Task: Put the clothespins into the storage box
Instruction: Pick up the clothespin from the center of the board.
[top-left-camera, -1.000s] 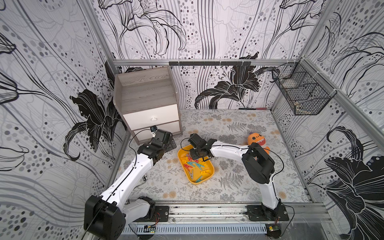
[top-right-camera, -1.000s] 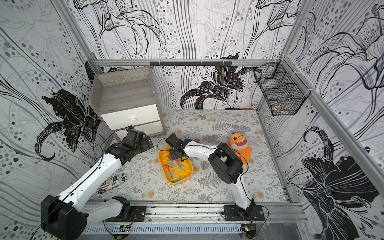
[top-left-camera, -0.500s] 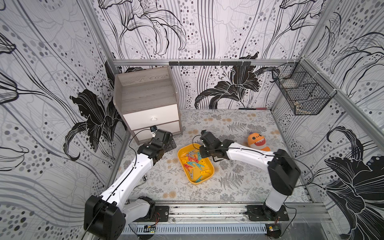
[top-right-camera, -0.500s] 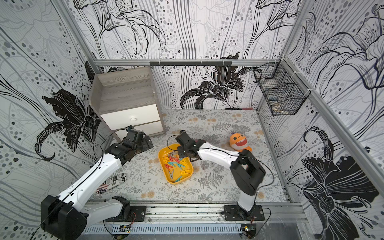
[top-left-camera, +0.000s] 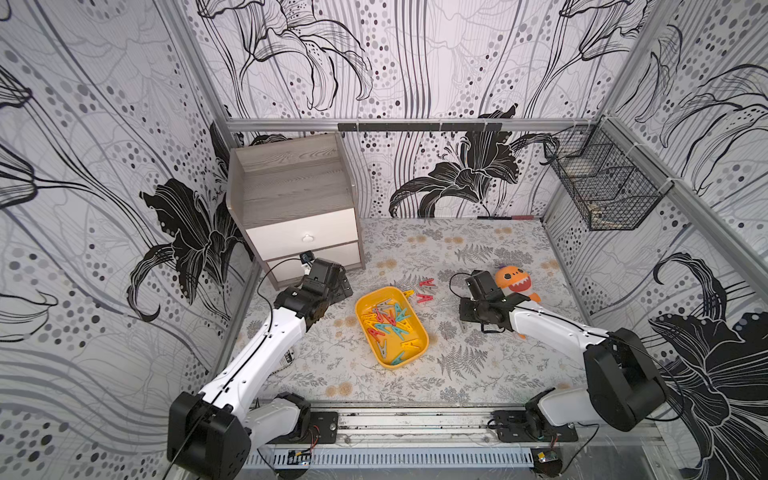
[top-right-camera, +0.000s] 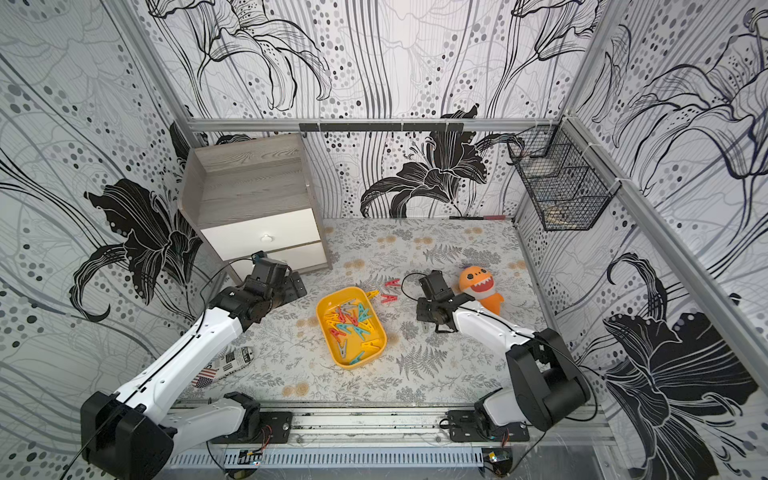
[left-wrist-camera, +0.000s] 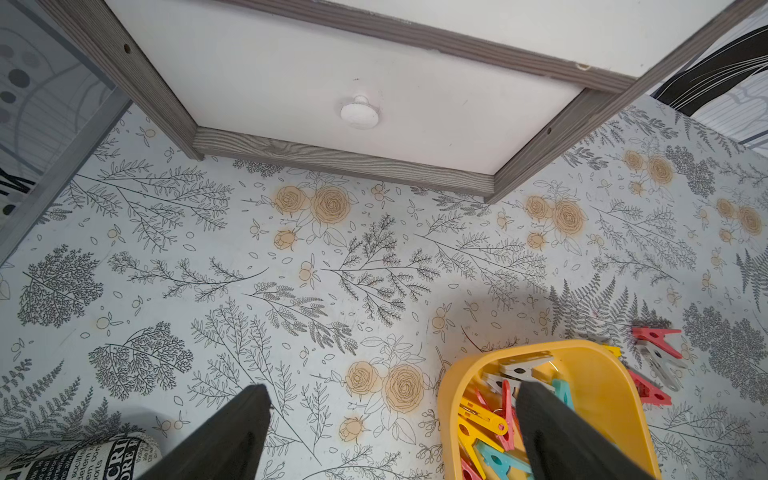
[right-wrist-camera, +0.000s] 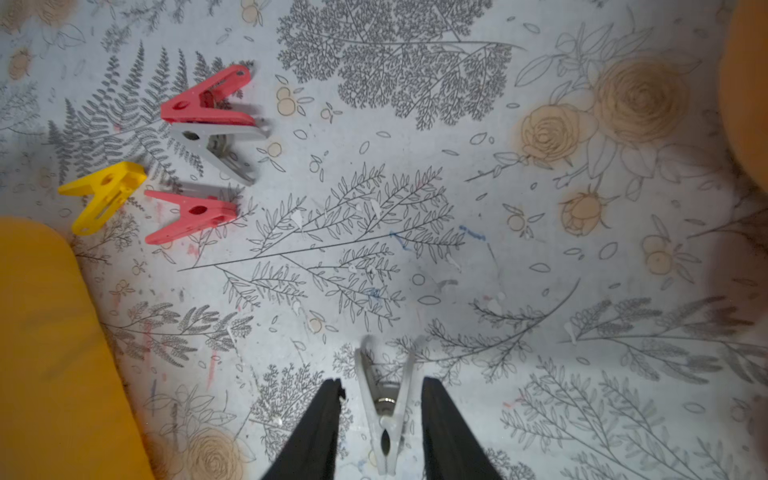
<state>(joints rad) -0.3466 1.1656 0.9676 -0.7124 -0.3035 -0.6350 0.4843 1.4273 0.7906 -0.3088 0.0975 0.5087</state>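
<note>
While most of the small A-shaped plastic clothespins (top-left-camera: 388, 322) already lie heaped in the shallow yellow-orange plastic storage box (top-left-camera: 358, 316), both top views show a few loose clothespins (top-right-camera: 390, 291) on the floral-patterned bench (top-left-camera: 478, 257) just beside one short end of it. The right claw (top-left-camera: 464, 327) sits low over the bench near the storage box but apart from it. The left claw (top-left-camera: 344, 287) hangs off the opposite side.

From the left wrist, the left claw (left-wrist-camera: 390, 388) is spread wide and empty, one finger showing in front of the storage box (left-wrist-camera: 446, 395).

From the right wrist, the right claw (right-wrist-camera: 383, 384) is parted. Its fingers (right-wrist-camera: 328, 415) flank a pale grey clothespin (right-wrist-camera: 384, 399) that seems to lie on the bench, with a gap on each side, so nothing is gripped. The loose clothespins (right-wrist-camera: 191, 214), two red, one grey and one yellow, lie closer to the storage box (right-wrist-camera: 41, 332).

I judge the step in hand to be picking up the pale one: next the right claw should close squarely on it, lift, and carry it over the storage box
</note>
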